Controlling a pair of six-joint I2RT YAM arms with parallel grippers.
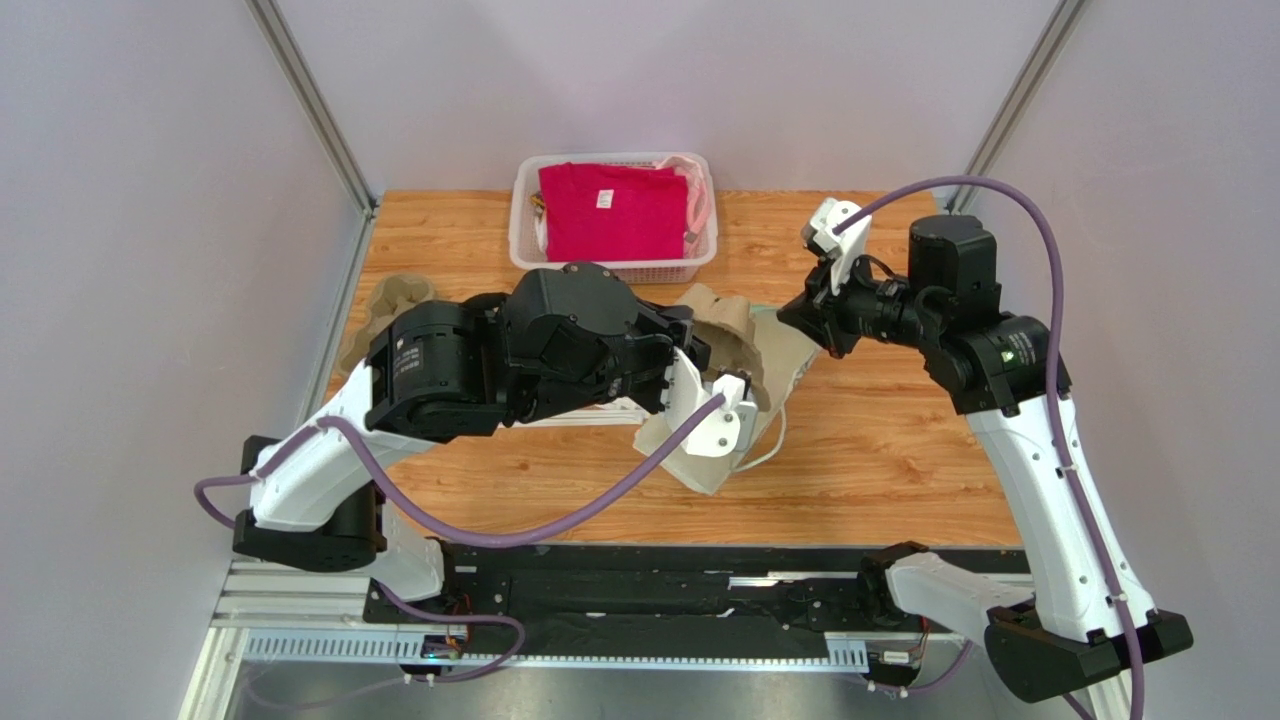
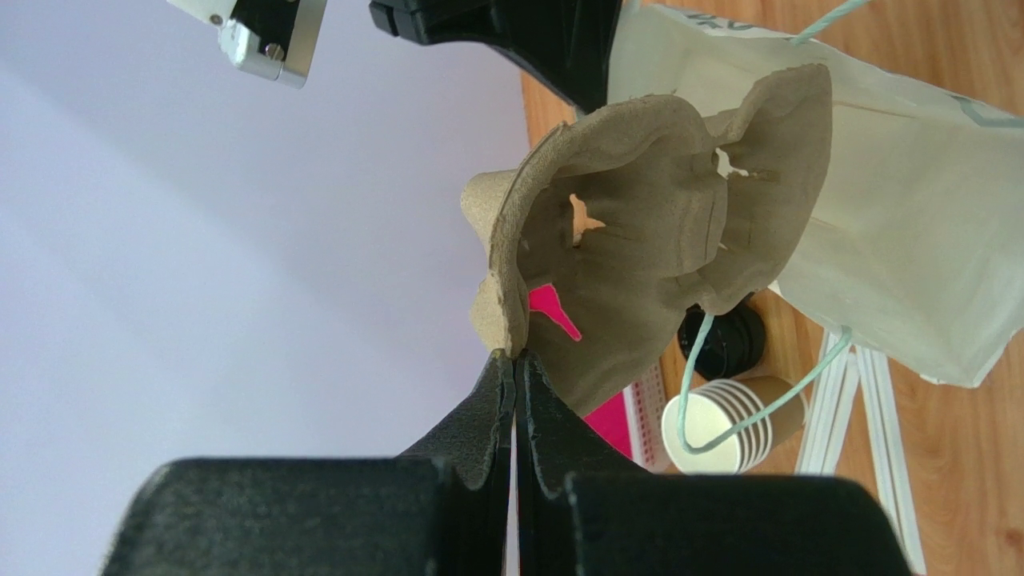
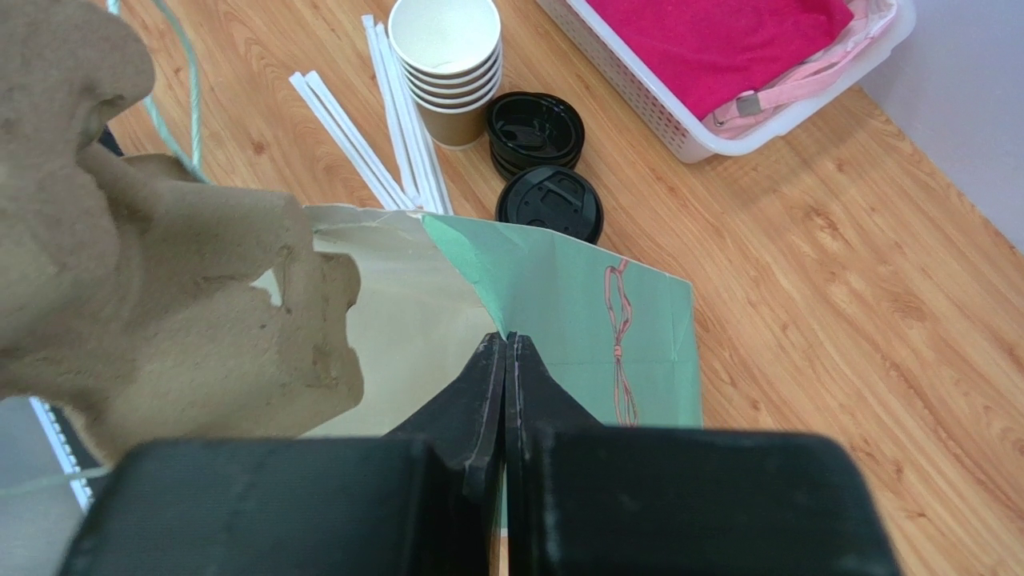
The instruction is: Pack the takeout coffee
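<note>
One takeout coffee shows you only its black lid from above. It stands on the wooden table just beyond the rim of the mint paper bag, next to the spare lids and the stack of cups. Your right gripper is pinched tight on that bag's rim. Your left gripper is clamped on the edge of a brown pulp cup carrier, held up close to the bag's opening.
</note>
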